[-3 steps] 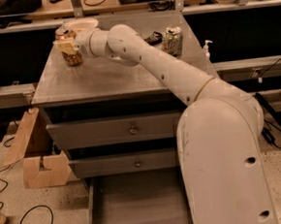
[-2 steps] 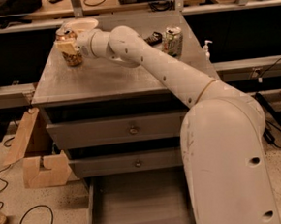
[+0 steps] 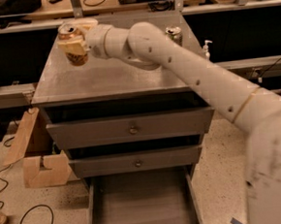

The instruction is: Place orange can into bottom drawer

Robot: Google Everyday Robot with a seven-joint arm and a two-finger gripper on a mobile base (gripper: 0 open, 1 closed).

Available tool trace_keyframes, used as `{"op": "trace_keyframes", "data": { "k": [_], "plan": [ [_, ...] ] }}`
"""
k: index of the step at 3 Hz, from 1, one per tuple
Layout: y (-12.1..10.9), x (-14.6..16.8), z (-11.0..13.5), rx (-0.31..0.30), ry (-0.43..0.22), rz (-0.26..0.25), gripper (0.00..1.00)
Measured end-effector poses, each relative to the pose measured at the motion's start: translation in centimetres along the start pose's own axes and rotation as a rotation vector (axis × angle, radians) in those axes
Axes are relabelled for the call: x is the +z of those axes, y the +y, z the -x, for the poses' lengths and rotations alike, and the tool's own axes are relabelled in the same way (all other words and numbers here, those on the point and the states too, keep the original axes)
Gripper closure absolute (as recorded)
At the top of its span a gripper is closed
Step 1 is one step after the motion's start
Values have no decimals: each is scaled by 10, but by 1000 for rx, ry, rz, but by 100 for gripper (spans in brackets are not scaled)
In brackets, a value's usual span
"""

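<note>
The orange can [image 3: 73,45], coppery with a silver top, is held above the far left part of the grey cabinet top [image 3: 113,77]. My gripper [image 3: 78,43] is shut on the orange can, its pale fingers [image 3: 72,45] wrapped around the can's middle. My white arm reaches in from the lower right across the cabinet. The bottom drawer [image 3: 140,206] stands pulled out below, a wide shallow grey tray with low side walls.
A white-and-green can [image 3: 174,33] stands at the back right of the cabinet top. Two upper drawers with round knobs [image 3: 132,130] are slightly open. An open cardboard box and black cables [image 3: 32,222] lie on the floor at left. A shelf runs behind.
The can, held in my gripper, has lifted off the cabinet top and moved a little toward the front. The view has not shifted.
</note>
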State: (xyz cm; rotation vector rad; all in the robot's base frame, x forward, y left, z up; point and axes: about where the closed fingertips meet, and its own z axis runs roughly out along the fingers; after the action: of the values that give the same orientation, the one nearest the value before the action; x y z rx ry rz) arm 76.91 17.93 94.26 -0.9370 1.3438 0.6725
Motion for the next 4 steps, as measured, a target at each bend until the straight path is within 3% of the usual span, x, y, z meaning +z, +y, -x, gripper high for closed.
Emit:
{"op": "trace_keyframes", "data": {
  "k": [1,2,3,4],
  "plan": [
    [34,-49,20,-29,-24,43,100],
    [86,-123,29,-88,-15,81,100],
    [104,-177,7,-140,12,80,100],
    [93,-192,6,-141,21,47,100]
  ]
}}
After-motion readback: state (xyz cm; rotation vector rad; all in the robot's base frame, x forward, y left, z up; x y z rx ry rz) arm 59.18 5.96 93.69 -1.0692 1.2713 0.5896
